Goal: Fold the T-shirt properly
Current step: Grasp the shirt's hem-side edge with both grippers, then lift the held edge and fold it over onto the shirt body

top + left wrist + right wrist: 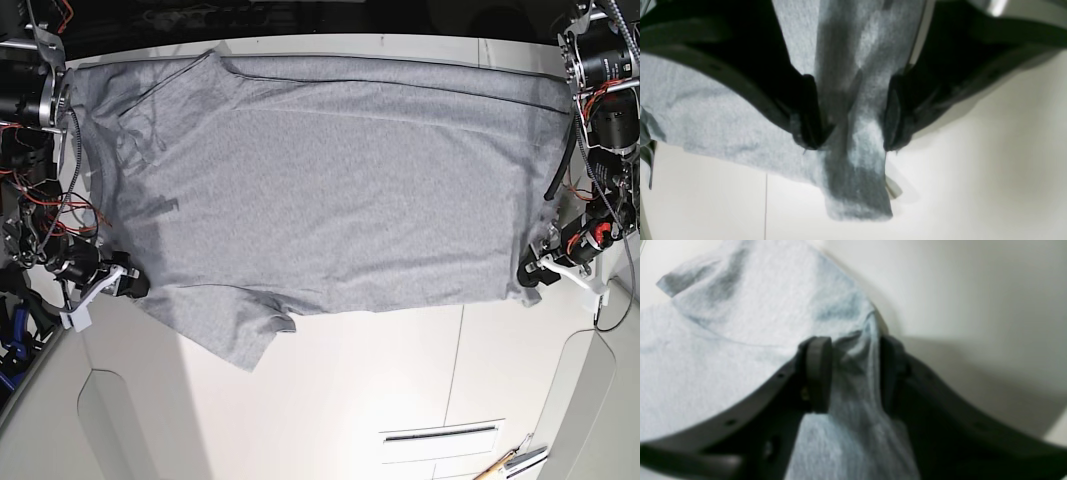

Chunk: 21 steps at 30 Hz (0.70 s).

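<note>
We have the T-shirt (330, 180) spread across the bench (400, 390), both jaws still open around its lower-frame corners.

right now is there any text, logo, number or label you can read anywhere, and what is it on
No readable text in any view.
T-shirt: the side facing up is plain grey, no lettering shows.
Small pale tag at the shirt's edge by the left pincer: too blurred to read.
Right pincer and table: no markings visible.
</note>
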Each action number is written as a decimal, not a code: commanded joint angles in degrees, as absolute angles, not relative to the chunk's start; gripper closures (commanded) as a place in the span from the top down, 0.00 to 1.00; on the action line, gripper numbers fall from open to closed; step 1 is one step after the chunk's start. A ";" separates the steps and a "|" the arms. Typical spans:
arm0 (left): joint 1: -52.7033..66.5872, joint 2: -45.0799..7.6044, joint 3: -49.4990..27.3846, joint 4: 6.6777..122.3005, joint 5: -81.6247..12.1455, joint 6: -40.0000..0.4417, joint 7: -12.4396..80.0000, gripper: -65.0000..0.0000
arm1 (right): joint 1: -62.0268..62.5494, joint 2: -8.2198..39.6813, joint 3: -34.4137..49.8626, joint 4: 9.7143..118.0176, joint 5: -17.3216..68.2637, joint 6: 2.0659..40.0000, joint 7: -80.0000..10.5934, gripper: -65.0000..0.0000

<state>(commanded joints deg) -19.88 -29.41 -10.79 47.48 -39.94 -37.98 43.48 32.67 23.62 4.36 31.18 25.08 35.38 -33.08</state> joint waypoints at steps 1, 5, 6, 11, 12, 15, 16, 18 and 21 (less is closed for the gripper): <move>-19.88 -29.41 -10.79 47.48 -39.75 -37.98 43.46 0.28 | 32.67 23.62 4.36 31.18 25.08 35.35 -33.06 0.26; -19.88 -29.63 -10.79 47.51 -37.60 -37.98 40.99 0.00 | 32.69 23.66 4.38 31.20 25.08 35.33 -32.99 0.00; -20.01 -29.71 -10.79 47.51 -37.60 -38.04 40.38 0.00 | 32.69 23.64 4.38 31.33 25.10 35.35 -32.99 0.00; -20.32 -30.87 -10.79 49.08 -38.41 -40.00 40.29 0.00 | 32.69 24.10 4.38 34.96 25.50 34.72 -32.88 0.00; -20.34 -31.38 -10.79 49.60 -38.63 -40.00 40.32 0.00 | 32.67 24.29 4.38 36.29 25.50 34.70 -33.08 0.00; -20.29 -33.26 -10.79 52.27 -39.70 -40.00 43.07 0.00 | 32.67 25.12 4.38 40.34 25.50 34.70 -35.64 0.00; -20.29 -33.74 -10.79 53.43 -40.23 -40.00 45.08 0.00 | 32.67 25.43 4.38 41.60 25.52 34.70 -36.97 0.00; -20.21 -34.59 -10.79 55.68 -42.63 -40.00 49.34 0.00 | 32.64 25.89 4.38 43.94 25.54 34.70 -39.20 0.00; -19.79 -35.70 -10.79 58.24 -47.46 -40.00 53.17 0.00 | 32.64 26.76 4.38 46.57 28.14 34.72 -42.13 0.00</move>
<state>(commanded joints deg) -19.79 -35.70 -10.79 58.24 -47.46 -40.00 53.17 32.64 26.76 4.38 46.57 28.14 34.72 -42.13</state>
